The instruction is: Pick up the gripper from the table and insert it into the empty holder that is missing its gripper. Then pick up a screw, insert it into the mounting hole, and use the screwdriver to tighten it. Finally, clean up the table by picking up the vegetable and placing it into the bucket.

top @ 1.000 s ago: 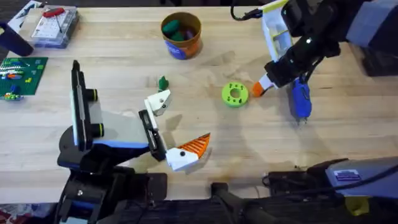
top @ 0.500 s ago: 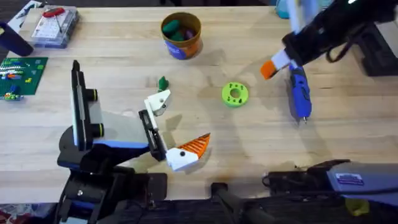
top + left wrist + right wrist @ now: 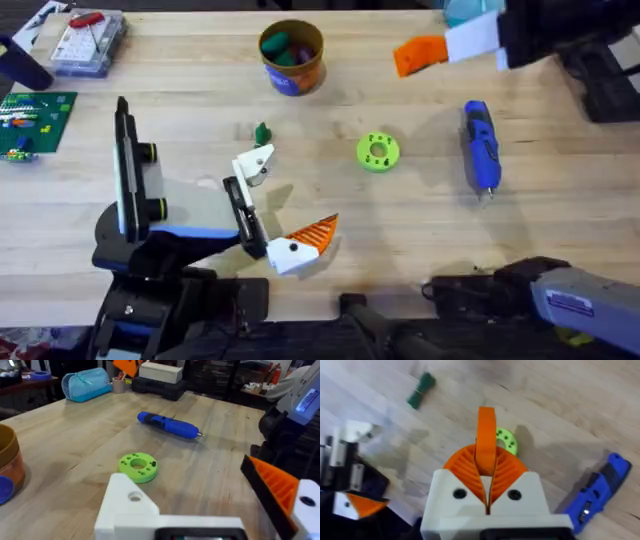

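Above the far right part of the worktop [image 3: 560, 215], the right end effector [image 3: 486, 467] has risen clear of the surface with the gripper [image 3: 420, 54] clamped between its orange ribbed pads [image 3: 507, 471]; a second ago it was low beside the lime-green disc [image 3: 377, 151], and half a second ago partway up. So the pick looks done, and the carry toward the holder [image 3: 254, 164] near the worktop's left-centre is the step in hand. That holder stands with its pointed white tip bare, joined to the black stand [image 3: 240, 215], with the other orange-fingered bracket [image 3: 303, 243] just beside it toward the near edge.

Nothing else has shifted: the blue screwdriver [image 3: 481, 146] lies toward the right edge, the vegetable [image 3: 262, 133] sits near the holder on its far side, and the bucket [image 3: 291, 57] stands by the far edge, already holding some toy pieces. The left end effector stays still, wide open.

Pale wood grain covers the surface. A clear parts box [image 3: 88, 40] and a green board [image 3: 35, 122] occupy the far left corner; the left wrist view shows a blue pouch [image 3: 86, 383] and cluttered room behind.
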Available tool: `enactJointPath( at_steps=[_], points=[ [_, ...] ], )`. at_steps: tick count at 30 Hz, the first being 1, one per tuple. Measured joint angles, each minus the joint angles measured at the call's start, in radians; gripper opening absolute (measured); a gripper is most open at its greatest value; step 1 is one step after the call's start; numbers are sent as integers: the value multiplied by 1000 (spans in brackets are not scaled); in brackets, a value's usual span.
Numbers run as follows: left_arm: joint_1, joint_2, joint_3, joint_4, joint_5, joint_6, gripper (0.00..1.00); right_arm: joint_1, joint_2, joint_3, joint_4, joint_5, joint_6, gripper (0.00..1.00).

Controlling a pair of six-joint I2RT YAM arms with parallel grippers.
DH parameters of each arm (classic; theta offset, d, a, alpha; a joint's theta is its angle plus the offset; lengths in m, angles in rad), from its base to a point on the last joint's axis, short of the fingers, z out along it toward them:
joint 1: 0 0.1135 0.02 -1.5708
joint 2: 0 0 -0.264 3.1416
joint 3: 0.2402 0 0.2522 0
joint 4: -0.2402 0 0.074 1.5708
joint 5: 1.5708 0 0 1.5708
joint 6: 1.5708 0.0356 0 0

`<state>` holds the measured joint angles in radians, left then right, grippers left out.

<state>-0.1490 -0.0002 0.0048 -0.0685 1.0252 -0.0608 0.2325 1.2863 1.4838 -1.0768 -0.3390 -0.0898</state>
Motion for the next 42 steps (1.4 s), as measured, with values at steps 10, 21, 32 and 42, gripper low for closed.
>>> enactJointPath(
  at_steps=[10,21,32,42],
  points=[
    [0,0,0,0,0,0,986,10,-8,2,61,-57,152,7],
    [0,0,0,0,0,0,987,11,-13,-151,341,-303,203,7],
    [0,0,0,0,0,0,987,6,-5,-668,939,-684,452,7],
    [0,0,0,0,0,0,987,-7,-2,-961,1771,-839,935,7]
  ],
)
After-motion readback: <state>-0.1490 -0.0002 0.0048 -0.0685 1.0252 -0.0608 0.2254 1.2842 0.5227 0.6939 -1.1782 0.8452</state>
